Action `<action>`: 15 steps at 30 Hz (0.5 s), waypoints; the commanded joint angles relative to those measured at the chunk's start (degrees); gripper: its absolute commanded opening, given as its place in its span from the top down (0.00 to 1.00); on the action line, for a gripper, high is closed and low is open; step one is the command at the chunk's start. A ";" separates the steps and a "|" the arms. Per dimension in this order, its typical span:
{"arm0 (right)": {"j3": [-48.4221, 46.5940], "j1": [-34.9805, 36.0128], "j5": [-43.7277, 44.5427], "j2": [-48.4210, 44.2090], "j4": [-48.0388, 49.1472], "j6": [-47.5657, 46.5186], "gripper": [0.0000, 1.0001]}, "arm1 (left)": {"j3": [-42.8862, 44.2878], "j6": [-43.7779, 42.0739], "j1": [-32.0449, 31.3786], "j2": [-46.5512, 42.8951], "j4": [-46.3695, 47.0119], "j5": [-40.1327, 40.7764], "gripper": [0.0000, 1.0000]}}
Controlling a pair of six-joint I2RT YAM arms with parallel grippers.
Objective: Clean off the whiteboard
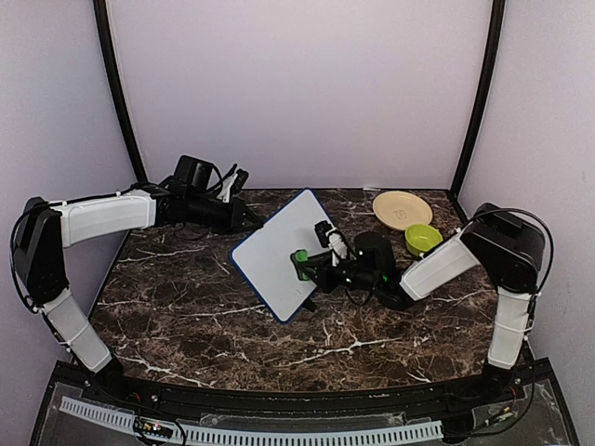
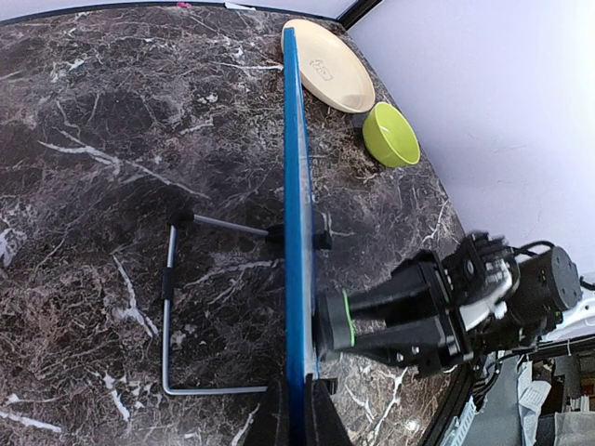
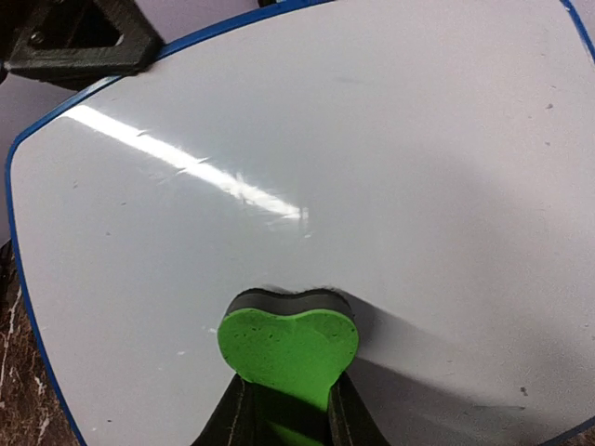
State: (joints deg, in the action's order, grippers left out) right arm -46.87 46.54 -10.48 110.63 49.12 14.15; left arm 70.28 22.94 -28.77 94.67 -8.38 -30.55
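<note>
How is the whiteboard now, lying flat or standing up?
Standing up: the whiteboard is edge-on in the left wrist view, its wire stand behind it.

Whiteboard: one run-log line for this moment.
left gripper: shut on whiteboard rim | right gripper: shut on green eraser, pad against board face | face: no marker lines seen, right wrist view

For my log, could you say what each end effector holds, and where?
Left end effector: whiteboard, by its edge. Right end effector: eraser, by its middle.
</note>
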 commanded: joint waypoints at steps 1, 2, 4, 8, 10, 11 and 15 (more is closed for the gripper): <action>-0.48 7.02 1.65 -0.74 -2.04 -2.86 1.00 | -0.97 -0.37 -0.49 -2.64 2.14 -1.72 1.00; -0.54 8.24 2.47 -0.84 -2.50 -3.38 1.00 | -1.04 -0.31 -0.49 -2.82 2.14 -1.72 1.00; -1.45 10.01 3.61 -0.82 -4.03 -4.39 1.00 | -1.29 -0.27 -0.49 -2.95 2.14 -1.70 1.00; -4.24 10.76 6.76 -0.91 -7.72 -7.00 1.00 | -1.25 -0.43 -0.49 -3.07 1.83 -1.57 1.00; -6.71 10.55 8.06 -1.11 -10.88 -8.19 0.99 | -1.16 -0.62 -0.49 -3.21 1.58 -1.40 1.00; -8.07 10.32 8.46 -1.12 -12.42 -8.59 0.99 | -1.19 -0.75 -0.49 -3.23 1.47 -1.38 1.00; -13.76 9.41 11.10 -0.62 -18.52 -9.09 0.99 | -1.24 -0.91 -0.47 -3.19 1.26 -1.09 1.00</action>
State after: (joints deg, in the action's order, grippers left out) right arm -54.63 57.04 -4.51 110.00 36.80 7.16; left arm 69.87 22.44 -28.21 94.48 -7.33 -29.32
